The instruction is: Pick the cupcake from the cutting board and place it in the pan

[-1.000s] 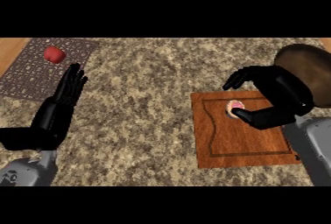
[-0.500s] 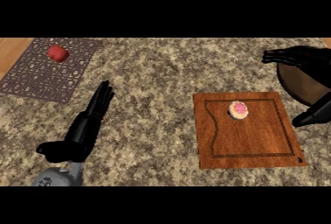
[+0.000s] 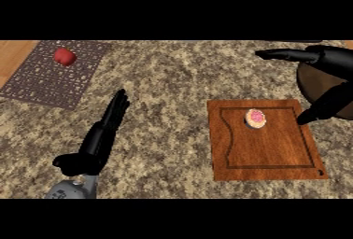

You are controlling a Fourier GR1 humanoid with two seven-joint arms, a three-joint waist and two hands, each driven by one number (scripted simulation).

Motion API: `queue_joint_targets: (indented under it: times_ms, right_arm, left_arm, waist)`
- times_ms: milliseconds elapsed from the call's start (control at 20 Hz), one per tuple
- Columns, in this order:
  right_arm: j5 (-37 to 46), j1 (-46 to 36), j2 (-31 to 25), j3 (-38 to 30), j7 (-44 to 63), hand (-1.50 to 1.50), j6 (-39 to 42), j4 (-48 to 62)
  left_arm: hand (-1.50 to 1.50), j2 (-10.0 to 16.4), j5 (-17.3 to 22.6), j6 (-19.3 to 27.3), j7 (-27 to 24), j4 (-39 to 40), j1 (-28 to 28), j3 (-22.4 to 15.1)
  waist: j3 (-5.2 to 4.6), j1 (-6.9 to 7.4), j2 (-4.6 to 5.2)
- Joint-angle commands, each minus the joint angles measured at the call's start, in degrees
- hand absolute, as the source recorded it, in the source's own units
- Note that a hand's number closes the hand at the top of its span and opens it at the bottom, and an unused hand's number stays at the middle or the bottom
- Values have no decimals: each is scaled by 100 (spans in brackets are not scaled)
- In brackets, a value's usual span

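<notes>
Cupcake: the small round pink-frosted cupcake sits on the upper middle part of the brown wooden cutting board, and nothing touches it.
Handling: it is probably light, soft and easily crushed, with frosting that smears. The best hold is low on its sides, thumb opposite fingers, keeping clear of the top.
Pan: the dark brown round pan lies just past the board's upper right corner, partly hidden by the hand.
Right hand: the black right hand hangs over the pan, spread wide and empty. Its lower tip is near the board's right edge, apart from the cupcake.
Left hand: the black left hand rests well left of the board, fingers straight, holding nothing.
Change: compared with half a second ago, the right hand's fingers stretch further left past the board's top edge. The cupcake is in the same spot.
Elsewhere: a red round fruit lies on a dark woven mat, far up-left of the board.
</notes>
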Motion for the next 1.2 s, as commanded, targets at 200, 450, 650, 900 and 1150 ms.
queue_joint_targets:
  times_ms: [200,450,650,900,1150]
  right_arm:
    - [1965,-220,-150,1647,-1494,-150,-187,-223]
    - [3055,-386,86,2397,-2071,-150,-1305,637]
    - [3396,-695,427,2507,-2425,-150,-1537,1467]
    - [3567,-475,642,2452,-2512,-150,-1729,1630]
    - [3747,-961,1074,2291,-2762,-150,-1863,2734]
  left_arm:
    - [0,3,-66,-5,-111,96,109,57]
    - [0,-167,-92,30,-38,134,-7,46]
    - [0,8,10,-245,-289,354,141,347]
    - [0,-25,-86,-152,-31,-44,359,380]
    - [0,-393,-483,147,20,-145,452,39]
  waist:
    - [-4,-68,-31]
    - [-9,-127,-43]
    - [-16,-219,-78]
    - [-17,-322,-117]
    - [-15,-268,-103]
